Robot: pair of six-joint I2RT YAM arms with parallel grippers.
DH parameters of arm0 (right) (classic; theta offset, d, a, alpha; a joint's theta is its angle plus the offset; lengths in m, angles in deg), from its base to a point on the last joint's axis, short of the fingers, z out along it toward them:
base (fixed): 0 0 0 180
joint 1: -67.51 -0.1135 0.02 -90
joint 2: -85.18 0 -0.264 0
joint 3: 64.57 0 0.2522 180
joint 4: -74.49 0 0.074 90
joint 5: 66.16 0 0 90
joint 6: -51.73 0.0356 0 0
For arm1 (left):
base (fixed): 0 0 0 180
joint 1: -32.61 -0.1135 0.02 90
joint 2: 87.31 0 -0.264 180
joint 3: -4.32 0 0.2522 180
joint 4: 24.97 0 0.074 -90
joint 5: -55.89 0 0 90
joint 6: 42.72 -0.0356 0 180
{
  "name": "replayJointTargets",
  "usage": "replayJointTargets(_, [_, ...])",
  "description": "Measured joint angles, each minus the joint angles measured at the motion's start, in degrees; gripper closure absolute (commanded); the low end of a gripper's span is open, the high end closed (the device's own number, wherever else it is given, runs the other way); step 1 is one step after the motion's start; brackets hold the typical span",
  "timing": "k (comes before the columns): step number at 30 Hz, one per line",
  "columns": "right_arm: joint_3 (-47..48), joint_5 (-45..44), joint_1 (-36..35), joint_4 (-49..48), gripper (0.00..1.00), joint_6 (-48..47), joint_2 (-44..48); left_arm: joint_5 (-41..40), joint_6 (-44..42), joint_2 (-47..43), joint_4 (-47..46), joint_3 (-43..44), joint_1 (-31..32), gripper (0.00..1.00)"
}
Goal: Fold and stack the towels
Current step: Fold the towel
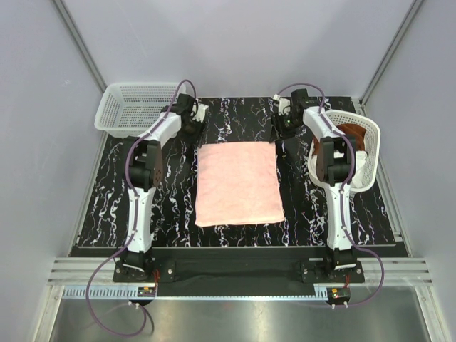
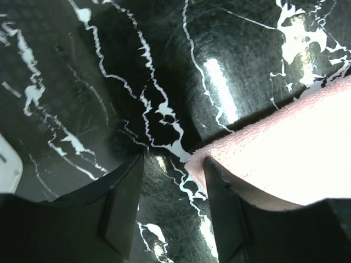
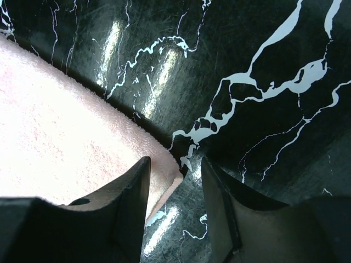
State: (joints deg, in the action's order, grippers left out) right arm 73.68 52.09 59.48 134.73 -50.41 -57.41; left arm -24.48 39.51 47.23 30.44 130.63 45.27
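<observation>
Left wrist view: released left claw [image 2: 173, 159] beside pink towel [image 2: 285, 159] corner; right wrist view: right claw [image 3: 175, 159], also released, straddles another corner.

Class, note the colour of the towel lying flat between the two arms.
The towel is pale pink; the top external view shows it best.

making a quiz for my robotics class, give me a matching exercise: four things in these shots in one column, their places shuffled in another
1 pink towel
2 rust-brown towel
3 left gripper
4 upright white mesh basket

a in the tilted mesh basket on the right
b far left corner of the table
c flat mid-table
d at the pink towel's far left corner, jaws apart

Pairs: 1-c, 2-a, 3-d, 4-b
</observation>
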Motion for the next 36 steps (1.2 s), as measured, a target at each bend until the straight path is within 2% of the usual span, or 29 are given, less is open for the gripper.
replayJointTargets(7, [0.76,1.20,0.00,1.25,0.52,-1.55,-0.76,2.40,-1.42,0.66,1.90,1.11,0.00,0.59])
replayJointTargets(11, [0.76,2.80,0.00,1.66,0.61,-2.38,-0.79,3.78,-1.75,0.66,2.21,1.11,0.00,0.67])
replayJointTargets(12, [0.76,2.95,0.00,1.75,0.66,-2.54,-0.79,4.00,-1.81,0.66,2.32,1.11,0.00,0.76])
replayJointTargets(14, [0.76,2.93,0.00,1.90,0.74,-2.82,-0.79,4.33,-1.81,0.66,2.51,1.11,0.02,0.86])
replayJointTargets(15, [0.76,2.93,0.00,1.90,0.80,-3.06,-0.79,4.46,-1.92,0.66,2.56,1.11,0.04,0.94])
replayJointTargets(17, [0.76,2.93,0.00,1.92,0.85,-3.39,-0.79,5.03,-2.10,0.66,2.56,1.11,0.07,1.00])
replayJointTargets(18, [0.79,2.93,0.00,1.97,0.88,-3.52,-0.79,5.27,-2.23,0.66,2.54,1.11,0.07,1.00])
replayJointTargets(20, [1.05,2.93,0.00,2.36,0.99,-3.78,-0.79,5.79,-2.29,0.66,2.54,1.14,0.07,1.00])
replayJointTargets(31, [7.43,3.43,0.11,2.84,1.00,-4.39,-0.79,5.42,-1.66,0.15,1.97,2.58,0.13,1.00])
replayJointTargets(36, [6.58,3.87,0.13,1.88,1.00,-4.33,-0.44,3.91,-1.20,-3.39,1.36,1.09,0.28,1.00])
